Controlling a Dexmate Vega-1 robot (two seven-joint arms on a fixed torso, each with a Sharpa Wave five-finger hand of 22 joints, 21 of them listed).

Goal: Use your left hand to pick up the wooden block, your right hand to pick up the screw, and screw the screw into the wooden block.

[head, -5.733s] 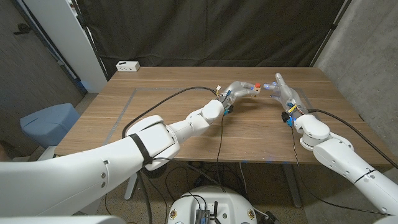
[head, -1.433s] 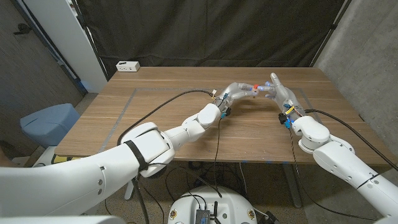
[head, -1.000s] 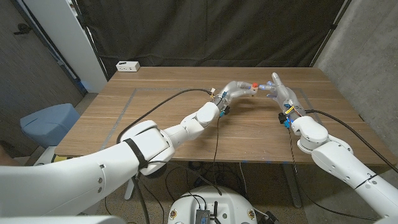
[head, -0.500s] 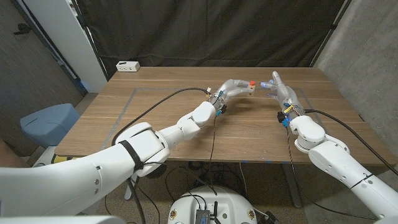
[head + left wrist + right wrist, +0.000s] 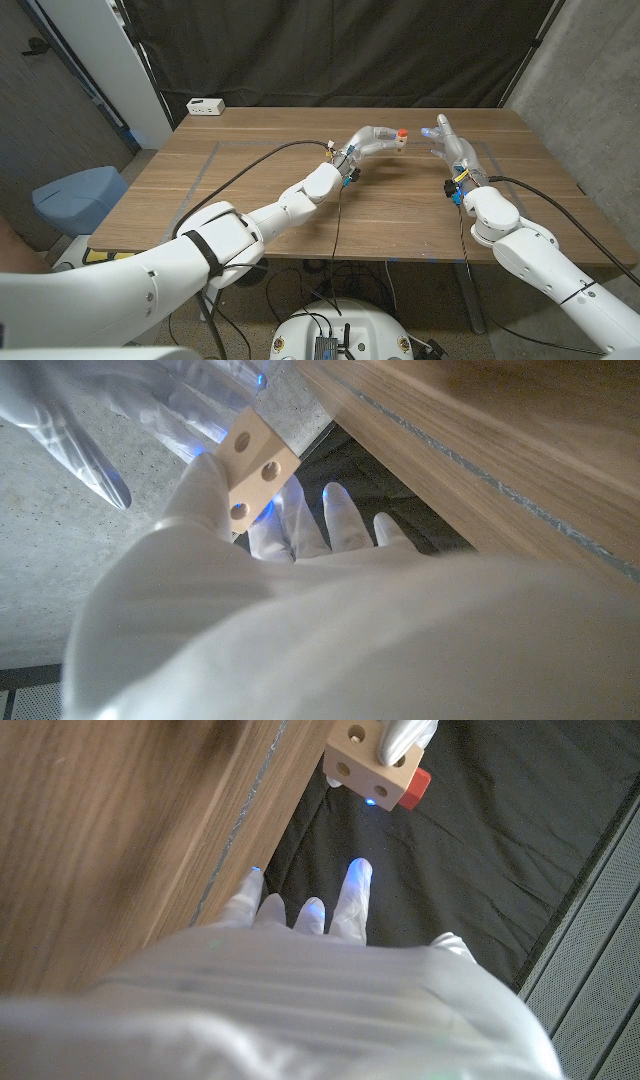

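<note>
My left hand (image 5: 372, 139) holds the small wooden block (image 5: 395, 140) above the far middle of the table. The red-headed screw (image 5: 402, 133) sticks out of the block. In the left wrist view the pale block (image 5: 258, 464) shows its round holes, pinched at my fingertips (image 5: 205, 490). The right wrist view has the block (image 5: 372, 768) with the red screw head (image 5: 419, 785) on its side. My right hand (image 5: 446, 142) is a short way to the right of the block, fingers (image 5: 352, 892) spread, holding nothing and touching neither block nor screw.
A white power strip (image 5: 204, 105) lies at the table's far left corner. Black cables (image 5: 262, 160) run along both arms over the wooden table (image 5: 250, 190). A dark curtain hangs behind the table.
The right hand has drawn back to the right. The left hand has carried the block, with the screw in it, slightly left, so a gap separates the hands.
</note>
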